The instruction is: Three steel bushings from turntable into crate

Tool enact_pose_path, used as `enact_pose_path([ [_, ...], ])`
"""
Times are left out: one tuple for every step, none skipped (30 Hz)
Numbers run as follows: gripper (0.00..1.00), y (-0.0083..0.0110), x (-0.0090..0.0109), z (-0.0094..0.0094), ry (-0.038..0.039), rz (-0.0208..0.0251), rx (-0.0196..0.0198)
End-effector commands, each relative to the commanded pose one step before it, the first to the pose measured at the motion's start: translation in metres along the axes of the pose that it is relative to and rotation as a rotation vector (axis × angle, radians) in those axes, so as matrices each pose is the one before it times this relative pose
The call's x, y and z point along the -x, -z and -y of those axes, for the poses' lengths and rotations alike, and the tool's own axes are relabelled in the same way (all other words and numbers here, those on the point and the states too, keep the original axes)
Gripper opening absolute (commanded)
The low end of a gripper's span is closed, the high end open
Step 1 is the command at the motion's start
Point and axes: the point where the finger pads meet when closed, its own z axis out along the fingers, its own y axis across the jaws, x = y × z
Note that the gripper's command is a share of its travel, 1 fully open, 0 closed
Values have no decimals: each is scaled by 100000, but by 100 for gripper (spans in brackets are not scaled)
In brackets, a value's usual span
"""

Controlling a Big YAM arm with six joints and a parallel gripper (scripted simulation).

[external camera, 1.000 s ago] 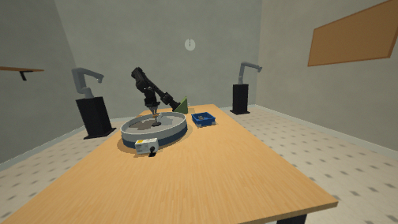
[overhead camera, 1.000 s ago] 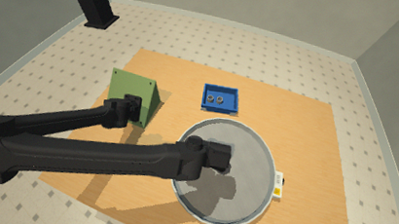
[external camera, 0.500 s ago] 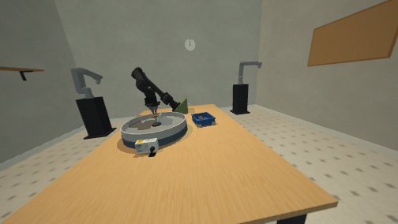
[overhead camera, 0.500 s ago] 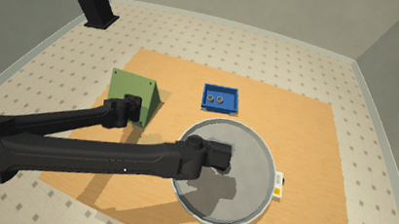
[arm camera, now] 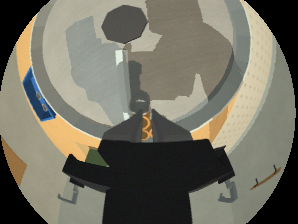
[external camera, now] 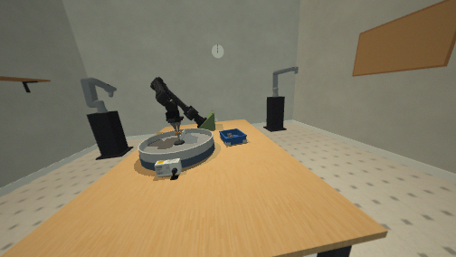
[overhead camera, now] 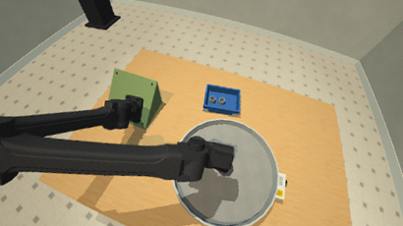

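The round grey turntable stands under the arm. My gripper is low over it, its fingers a narrow gap apart with nothing seen held. A grey steel bushing shows just beyond the fingertips in the wrist view. Orange ring-like outlines show through the finger gap; what they are is hard to tell. The blue crate holds two steel bushings, one on the left and one beside it. The arm hides part of the turntable in the top view.
A dark disc sits at the turntable's middle, with a pale upright bar beside it. A small control box is at the turntable's outer side. A green wedge mount stands behind the crate side.
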Motion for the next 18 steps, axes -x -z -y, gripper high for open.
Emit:
enact_pose_path([
  [13,765,1622,632,-1700,3319,198],
  [13,0,0,0,0,-1,0],
  [13,0,0,0,0,0,0],
  [13,-51,-39,1,12,-124,-10],
  [13,-301,-232,4,76,-734,-60],
  [13,-589,-486,-69,371,-1429,-116],
  [13,-652,-651,-379,1316,-1513,-160],
  [13,-233,-54,-39,166,-189,-43],
  [13,-180,-3,13,2,-1,-27],
  [13,-168,-3,10,2,-2,-13],
  [13,0,0,0,0,0,0],
  [13,0,0,0,0,0,0],
  [13,1046,775,-121,128,3350,138],
  [13,-218,-250,88,-200,-364,16],
  [13,-138,-135,155,-414,-264,5],
  [13,-81,-51,37,-92,-209,-6],
  [13,1,0,-5,3,0,25],
  [13,0,0,1,-3,1,0],
])
